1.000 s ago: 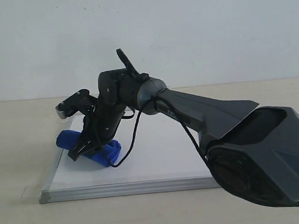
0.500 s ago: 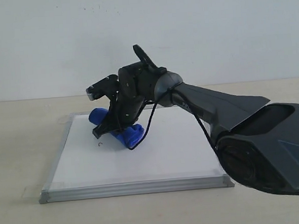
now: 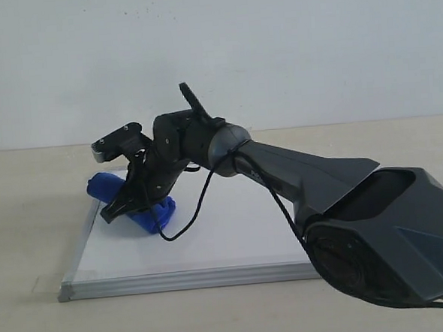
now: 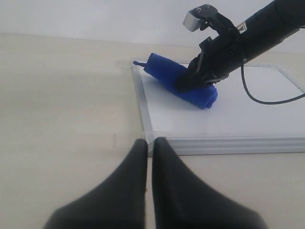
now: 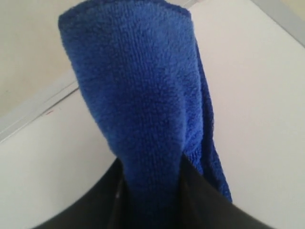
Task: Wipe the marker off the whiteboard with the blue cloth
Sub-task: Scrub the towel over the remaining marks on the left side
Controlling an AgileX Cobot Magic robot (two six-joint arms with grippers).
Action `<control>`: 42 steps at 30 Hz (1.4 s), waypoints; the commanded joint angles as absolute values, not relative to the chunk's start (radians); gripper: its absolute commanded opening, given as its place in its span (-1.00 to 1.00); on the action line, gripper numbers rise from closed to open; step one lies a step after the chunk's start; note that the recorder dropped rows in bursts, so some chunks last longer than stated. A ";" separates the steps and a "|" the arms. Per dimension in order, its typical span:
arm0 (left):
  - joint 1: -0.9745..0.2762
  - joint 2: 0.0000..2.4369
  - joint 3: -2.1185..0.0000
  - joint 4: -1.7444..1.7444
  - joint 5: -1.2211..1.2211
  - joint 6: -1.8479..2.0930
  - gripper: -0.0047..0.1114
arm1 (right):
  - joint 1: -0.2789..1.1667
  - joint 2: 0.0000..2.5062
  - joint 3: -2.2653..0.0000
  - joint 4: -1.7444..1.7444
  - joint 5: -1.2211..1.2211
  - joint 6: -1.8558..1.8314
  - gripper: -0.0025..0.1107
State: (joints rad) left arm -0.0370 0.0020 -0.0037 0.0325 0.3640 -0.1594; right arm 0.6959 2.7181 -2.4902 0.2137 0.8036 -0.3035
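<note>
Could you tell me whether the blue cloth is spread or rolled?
Rolled: the plush royal-blue microfibre cloth forms a thick roll in the right end effector, on the silver-framed whiteboard.

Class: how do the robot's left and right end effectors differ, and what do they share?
The right end effector is clamped on the blue cloth; the left end effector is shut on nothing. The right is over the whiteboard; the left is off it, facing its corner. Both are black.
</note>
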 commanded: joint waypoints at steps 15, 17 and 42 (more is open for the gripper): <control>-0.040 0.000 0.000 0.038 0.359 -0.167 -0.85 | 0.700 2.766 -2.482 0.342 0.907 -0.406 -0.96; -0.040 0.000 0.000 0.038 0.359 -0.167 -0.85 | 0.711 2.764 -2.482 0.431 0.905 -0.482 -0.96; -0.040 0.000 0.000 0.038 0.359 -0.167 -0.85 | 0.665 2.766 -2.482 -0.027 0.813 0.030 -0.96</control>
